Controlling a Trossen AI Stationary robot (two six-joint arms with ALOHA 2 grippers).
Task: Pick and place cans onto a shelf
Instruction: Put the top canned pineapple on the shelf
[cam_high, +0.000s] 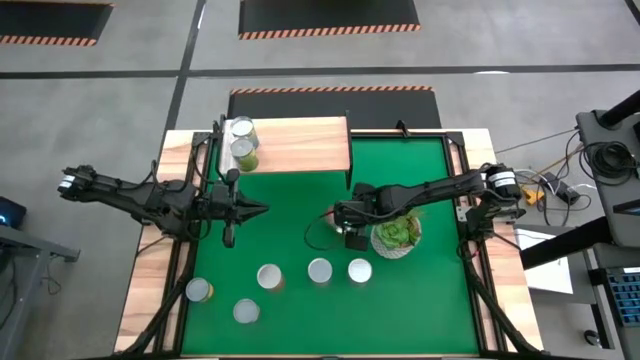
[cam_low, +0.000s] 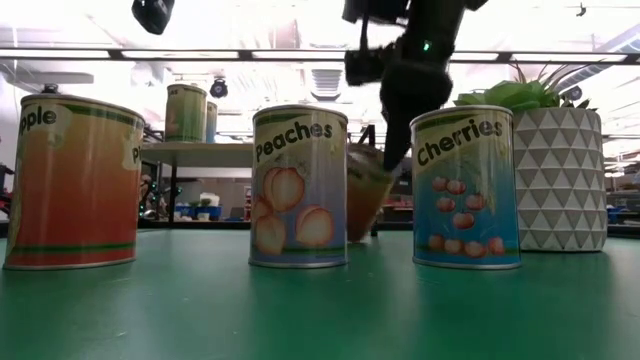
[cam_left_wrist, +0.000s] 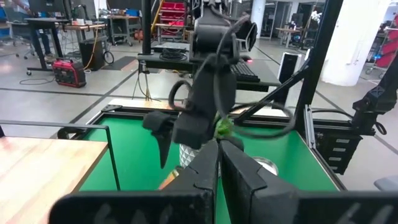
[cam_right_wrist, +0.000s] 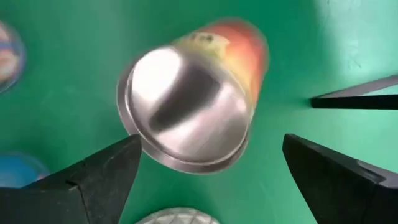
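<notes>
Beside the potted plant, right hand wide above a tilted can, left hand closed.

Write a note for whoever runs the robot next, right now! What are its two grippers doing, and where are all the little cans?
Left gripper: jaws shut, empty, waiting over the left-middle of the green mat.
Right gripper: jaws wide open on either side of a tilted orange-labelled tin with a silvery top, not gripping it. The white pot with the leafy plant is close beside it.
Done: two silvery-topped tins stand at the left end of the light-wood shelf.
Left to do: six tins, the tilted one plus five upright tins on the mat's front part.
</notes>
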